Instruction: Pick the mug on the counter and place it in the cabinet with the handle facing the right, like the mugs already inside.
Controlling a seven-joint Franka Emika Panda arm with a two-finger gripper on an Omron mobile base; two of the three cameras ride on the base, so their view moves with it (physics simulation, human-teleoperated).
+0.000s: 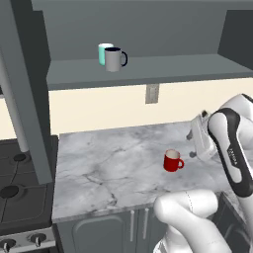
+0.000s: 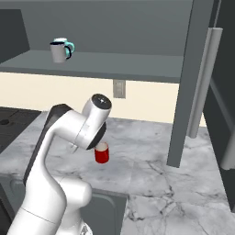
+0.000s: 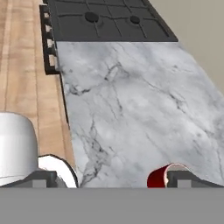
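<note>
Glossy red mug (image 1: 172,161) on smooth veined marble counter (image 1: 108,170); matt grey cabinet (image 1: 148,69) shelf.

even flat light, soft shadows

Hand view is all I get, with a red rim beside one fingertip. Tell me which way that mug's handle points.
Observer: In the left base view the red mug stands upright on the counter, with its handle pointing right, toward the arm.
Operator: Report what is on the shelf.
Observer: A grey mug stands in the cabinet, with a teal mug close behind it.
Operator: Give me the grey one's handle.
Observer: Its dark handle points right too.
</note>
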